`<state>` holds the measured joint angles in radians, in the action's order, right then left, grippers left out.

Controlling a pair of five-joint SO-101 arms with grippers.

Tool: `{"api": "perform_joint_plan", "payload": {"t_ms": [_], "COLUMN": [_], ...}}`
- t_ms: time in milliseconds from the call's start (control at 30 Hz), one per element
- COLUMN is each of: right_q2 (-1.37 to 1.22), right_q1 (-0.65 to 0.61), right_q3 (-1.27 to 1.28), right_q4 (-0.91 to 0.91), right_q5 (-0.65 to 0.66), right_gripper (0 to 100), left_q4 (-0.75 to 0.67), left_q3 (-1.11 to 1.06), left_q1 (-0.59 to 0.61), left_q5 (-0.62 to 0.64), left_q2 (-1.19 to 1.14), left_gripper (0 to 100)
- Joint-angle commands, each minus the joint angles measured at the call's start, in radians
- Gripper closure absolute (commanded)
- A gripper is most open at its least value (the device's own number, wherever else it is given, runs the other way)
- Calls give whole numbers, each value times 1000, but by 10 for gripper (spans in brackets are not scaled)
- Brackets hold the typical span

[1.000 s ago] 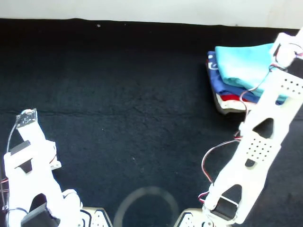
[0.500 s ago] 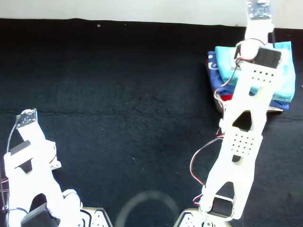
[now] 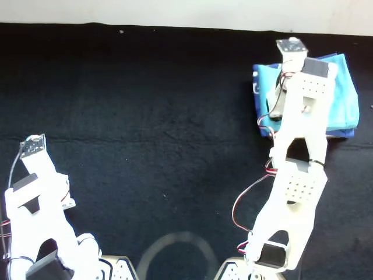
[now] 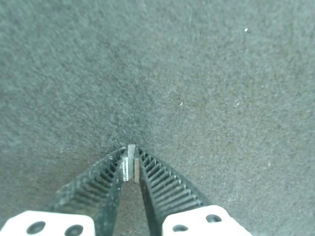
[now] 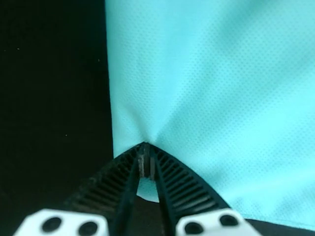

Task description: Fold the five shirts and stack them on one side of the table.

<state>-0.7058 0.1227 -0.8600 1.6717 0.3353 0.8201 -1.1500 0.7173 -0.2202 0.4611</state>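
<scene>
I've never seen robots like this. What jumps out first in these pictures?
The bright turquoise shirt, folded at the far right of the black table cover, stands out most. The right arm stretches over it, its right claw shut, tip against the cloth where it puckers near the shirt's edge. The left claw, also shut, hangs over bare cover at the near left.

The black cloth-covered surface [image 3: 145, 105] lies open from its far left corner across the middle. A turquoise-topped stack of folded shirts [image 3: 344, 99] blocks the far right corner, the white right arm [image 3: 297, 186] stretched over it; the white left arm [image 3: 35, 198] fills the near left corner.
</scene>
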Motion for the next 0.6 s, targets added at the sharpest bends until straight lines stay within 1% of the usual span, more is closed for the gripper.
{"api": "perform_joint_plan", "payload": {"t_ms": [0, 167, 267, 333, 433, 567], "right_q2": [79, 120, 179, 205, 185, 51], "right_q1": [33, 13, -4, -1, 50, 137], "right_q3": [15, -108, -254, -346, -415, -381], "right_q4": [-61, -16, 41, 42, -41, -283], "right_q5": [11, 12, 12, 11, 11, 9], "right_gripper": [992, 992, 992, 992, 992, 992], "left_q4": [-15, -15, -15, -15, -15, -15], "left_q3": [-5, -5, -5, -5, -5, -5], "left_q1": [1, 1, 1, 1, 1, 1], "left_q5": [-6, -6, -6, -6, -6, -6], "left_q2": [8, 8, 8, 8, 8, 8], "left_gripper": [988, 988, 988, 988, 988, 988]}}
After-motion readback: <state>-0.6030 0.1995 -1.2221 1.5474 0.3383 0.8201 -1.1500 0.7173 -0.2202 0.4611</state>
